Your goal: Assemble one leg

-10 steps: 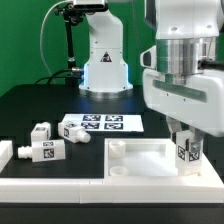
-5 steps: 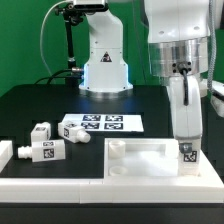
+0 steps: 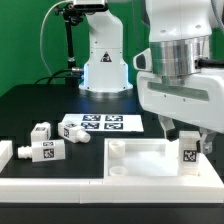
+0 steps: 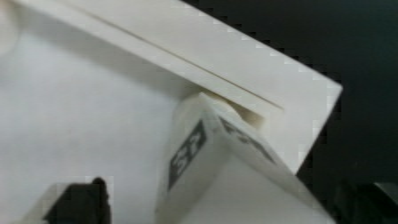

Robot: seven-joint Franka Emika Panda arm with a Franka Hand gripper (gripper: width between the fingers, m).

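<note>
My gripper (image 3: 190, 135) hangs over the near right corner of the large flat white panel (image 3: 140, 158), as the exterior view shows it. A stubby white leg (image 3: 187, 152) stands upright in that corner, a black-and-white tag on its near face, and it sits just below my wrist housing. My fingers are wide open on either side of the leg, not gripping it; in the wrist view only one dark fingertip (image 4: 75, 200) shows at the edge, with the tagged leg (image 4: 210, 160) close in against the panel's raised rim (image 4: 214, 65). On the exterior view's left, three more legs (image 3: 42, 131) (image 3: 47, 152) lie on the black table (image 3: 30, 105), well apart from me. Beside them, nearer the middle, lies the marker board (image 3: 102, 125) with its row of tags. A long white rail (image 3: 60, 185) runs along the table's near edge.
</note>
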